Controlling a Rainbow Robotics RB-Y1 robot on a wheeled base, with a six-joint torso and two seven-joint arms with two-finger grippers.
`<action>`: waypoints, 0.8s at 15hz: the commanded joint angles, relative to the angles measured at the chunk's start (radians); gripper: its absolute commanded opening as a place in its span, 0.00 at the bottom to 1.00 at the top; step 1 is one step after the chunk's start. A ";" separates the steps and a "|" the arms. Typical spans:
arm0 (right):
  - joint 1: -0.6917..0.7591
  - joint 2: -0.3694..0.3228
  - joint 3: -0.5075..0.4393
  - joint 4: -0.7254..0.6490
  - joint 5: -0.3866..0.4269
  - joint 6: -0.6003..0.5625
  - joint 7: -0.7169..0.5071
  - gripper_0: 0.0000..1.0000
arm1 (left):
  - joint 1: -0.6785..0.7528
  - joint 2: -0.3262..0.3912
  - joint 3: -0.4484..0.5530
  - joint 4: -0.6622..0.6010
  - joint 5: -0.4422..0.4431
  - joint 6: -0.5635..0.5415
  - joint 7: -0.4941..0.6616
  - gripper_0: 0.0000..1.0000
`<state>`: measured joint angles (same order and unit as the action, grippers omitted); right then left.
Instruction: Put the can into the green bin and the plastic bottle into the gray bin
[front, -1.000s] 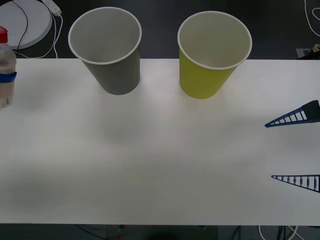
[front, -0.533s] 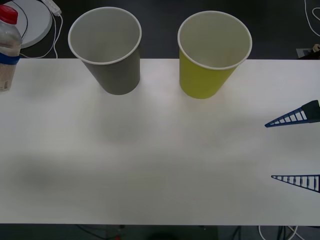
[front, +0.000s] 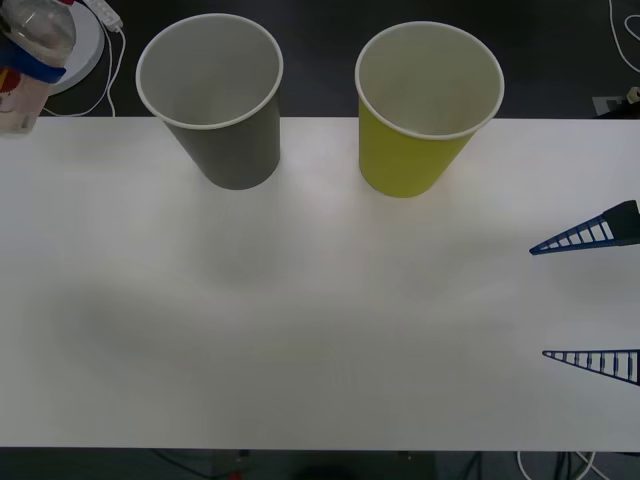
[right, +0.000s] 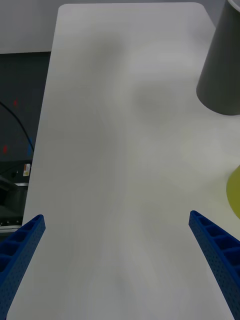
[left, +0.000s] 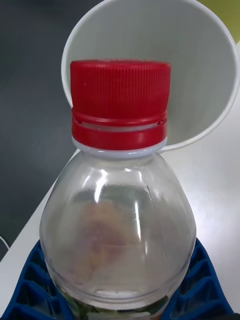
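A plain white desk (front: 320, 330) with rounded corners carries the scene; its top is matte and bare across the middle and near side. Beyond its far edge lies dark floor, with a round white disc (front: 60, 45) and a white cable (front: 108, 40) at the far left, and more cable at the far right.

Two large tapered paper cups stand upright near the far edge, well apart from each other. One is the dark gray paper cup with white inside and white rolled rim, the gray bin (front: 222, 100), on the left. The other is the yellow-green paper cup of the same build, the green bin (front: 420, 110), on the right. Both look empty from the front view.

There is one small clear plastic bottle with a red screw cap, the plastic bottle (left: 119, 200). It is at the far left corner in the front view (front: 28, 60), tilted, with a blue finger of the left end effector across it. The left end effector (left: 120, 295) is clamped on the bottle's lower body, blue ribbed fingers (left: 30, 285) cradling it on both sides. In the left wrist view the red cap sits in front of the gray bin's white mouth (left: 200, 75).

The right end effector (front: 590, 300) waits above the right edge of the desk, its two blue fingers spread wide apart and holding nothing (right: 117, 260).
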<state>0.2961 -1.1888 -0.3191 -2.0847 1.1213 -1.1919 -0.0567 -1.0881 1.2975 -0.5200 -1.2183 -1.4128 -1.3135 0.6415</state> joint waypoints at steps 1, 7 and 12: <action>0.000 0.000 0.000 0.000 0.000 0.000 0.000 1.00 | -0.144 -0.032 -0.092 0.051 -0.058 -0.069 0.006 0.00; 0.000 0.000 0.000 0.000 0.000 0.000 0.000 1.00 | -0.340 -0.133 -0.262 0.189 -0.061 -0.078 0.001 0.00; 0.000 0.000 0.000 0.000 0.000 0.000 0.000 1.00 | -0.437 -0.233 -0.262 0.321 -0.086 -0.138 0.007 0.00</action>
<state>0.2961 -1.1888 -0.3191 -2.0847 1.1213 -1.1919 -0.0567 -1.5113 1.0798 -0.7824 -0.9177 -1.4935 -1.4461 0.6472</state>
